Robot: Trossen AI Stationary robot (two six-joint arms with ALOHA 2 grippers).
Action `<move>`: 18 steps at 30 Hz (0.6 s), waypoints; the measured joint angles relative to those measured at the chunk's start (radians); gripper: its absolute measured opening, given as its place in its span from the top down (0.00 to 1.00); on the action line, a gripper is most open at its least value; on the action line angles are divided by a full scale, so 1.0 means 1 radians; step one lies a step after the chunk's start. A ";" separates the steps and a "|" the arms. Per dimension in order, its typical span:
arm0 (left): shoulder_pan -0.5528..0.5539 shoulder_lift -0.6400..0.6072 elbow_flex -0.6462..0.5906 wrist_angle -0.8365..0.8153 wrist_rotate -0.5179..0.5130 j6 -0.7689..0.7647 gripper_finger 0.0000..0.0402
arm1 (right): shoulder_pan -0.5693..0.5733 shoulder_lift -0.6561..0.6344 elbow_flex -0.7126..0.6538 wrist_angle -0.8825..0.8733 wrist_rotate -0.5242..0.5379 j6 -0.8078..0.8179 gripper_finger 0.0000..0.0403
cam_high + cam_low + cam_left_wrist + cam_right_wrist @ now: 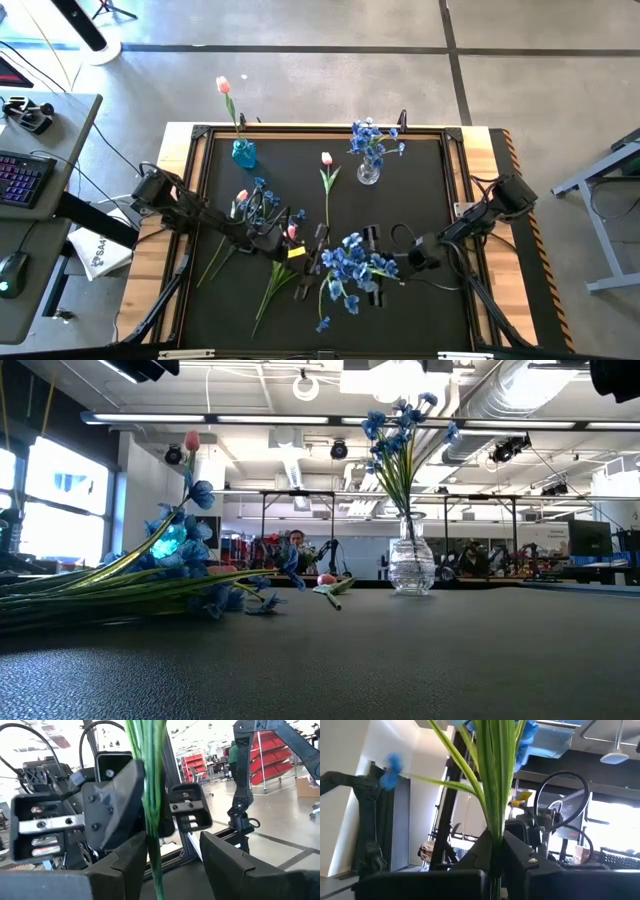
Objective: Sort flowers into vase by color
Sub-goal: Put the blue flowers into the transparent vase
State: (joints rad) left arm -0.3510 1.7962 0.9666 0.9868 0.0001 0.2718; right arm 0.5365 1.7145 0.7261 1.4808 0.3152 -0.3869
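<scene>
The right tool [372, 268] is clamping a blue bunch [352, 262] above mid-worktop [420, 180]. The left tool [300, 252], jaws parted, is apparently straddling the same stems [152, 795]; closing could be tugging them loose, spoiling the trip to the clear vase [368, 172].

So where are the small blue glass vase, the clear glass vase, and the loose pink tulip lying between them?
Small blue glass vase [244, 153], high view, on its body.
Clear glass vase [411, 567], low view, on its ribbed belly.
Loose pink tulip [326, 159], high view, on its bloom.
</scene>
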 joint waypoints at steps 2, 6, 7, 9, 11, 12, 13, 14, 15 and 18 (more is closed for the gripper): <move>0.006 0.000 0.006 -0.001 0.001 0.000 0.60 | 0.000 0.000 0.000 -0.003 0.011 -0.006 0.96; 0.023 0.000 0.007 -0.005 0.002 0.000 0.68 | -0.003 0.000 0.000 -0.007 0.017 -0.025 0.96; 0.026 0.000 0.007 -0.007 0.002 0.000 0.71 | -0.006 0.000 0.000 -0.011 0.017 -0.025 0.96; 0.031 0.000 0.007 -0.020 0.002 0.000 0.77 | -0.014 0.000 0.000 -0.026 0.017 -0.013 0.96; 0.031 0.000 0.007 -0.050 -0.001 0.002 0.84 | -0.025 0.000 0.000 -0.059 0.016 0.015 0.96; 0.029 0.000 0.007 -0.070 -0.015 0.009 0.89 | -0.031 0.000 0.000 -0.082 0.017 0.026 0.95; 0.024 0.000 0.007 -0.092 -0.041 0.020 0.93 | -0.035 0.000 0.000 -0.100 0.021 0.036 0.94; 0.016 -0.001 0.007 -0.110 -0.080 0.030 0.97 | -0.037 0.000 0.000 -0.115 0.037 0.046 0.93; 0.007 -0.001 0.007 -0.125 -0.135 0.040 0.98 | -0.037 0.000 -0.001 -0.123 0.053 0.047 0.91; -0.027 -0.002 0.007 -0.151 -0.322 0.080 0.97 | -0.021 -0.008 -0.001 -0.132 0.137 0.024 0.82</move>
State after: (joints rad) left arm -0.3780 1.7943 0.9733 0.8357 -0.3222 0.3522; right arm 0.5155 1.7066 0.7254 1.3483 0.4522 -0.3626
